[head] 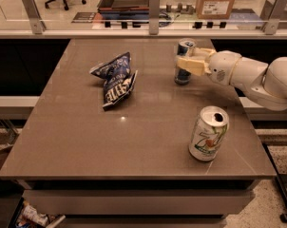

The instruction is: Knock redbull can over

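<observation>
The gripper [187, 61] was found against the standing redbull can [183, 75] near the table's [86, 141] far edge. A crumpled chip bag [116, 80] and a green-and-white can [208, 133] were recorded well apart from it.

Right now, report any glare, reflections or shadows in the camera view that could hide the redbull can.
Camera view: one small glare spot on the table, just below the chip bag, away from the redbull can; camera view: that can is evenly lit, its middle covered only by the gripper, not by shadow.
</observation>
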Robot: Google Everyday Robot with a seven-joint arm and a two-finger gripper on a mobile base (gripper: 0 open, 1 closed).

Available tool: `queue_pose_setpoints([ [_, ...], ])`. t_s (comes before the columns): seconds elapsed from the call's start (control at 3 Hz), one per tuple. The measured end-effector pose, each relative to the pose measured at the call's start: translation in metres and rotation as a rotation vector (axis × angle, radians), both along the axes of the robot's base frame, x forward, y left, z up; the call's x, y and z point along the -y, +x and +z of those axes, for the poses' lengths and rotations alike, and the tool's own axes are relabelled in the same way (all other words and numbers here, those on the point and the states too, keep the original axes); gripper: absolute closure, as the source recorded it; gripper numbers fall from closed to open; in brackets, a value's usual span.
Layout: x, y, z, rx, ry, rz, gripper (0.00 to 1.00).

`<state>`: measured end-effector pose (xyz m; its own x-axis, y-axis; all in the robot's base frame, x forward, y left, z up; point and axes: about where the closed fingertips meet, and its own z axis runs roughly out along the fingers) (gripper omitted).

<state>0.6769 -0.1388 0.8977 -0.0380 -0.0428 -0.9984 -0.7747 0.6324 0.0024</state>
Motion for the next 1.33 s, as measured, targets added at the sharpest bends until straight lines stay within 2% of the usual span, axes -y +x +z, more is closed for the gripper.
queue_pose_setpoints([
  [0.33,-0.001,0.001,0.002,-0.003,-0.012,-0.001,1.0],
  [0.67,0.009,0.005,0.016,-0.011,-0.072,-0.03,1.0],
  [1.33,0.031,0.009,0.049,-0.053,-0.275,-0.091,1.0],
])
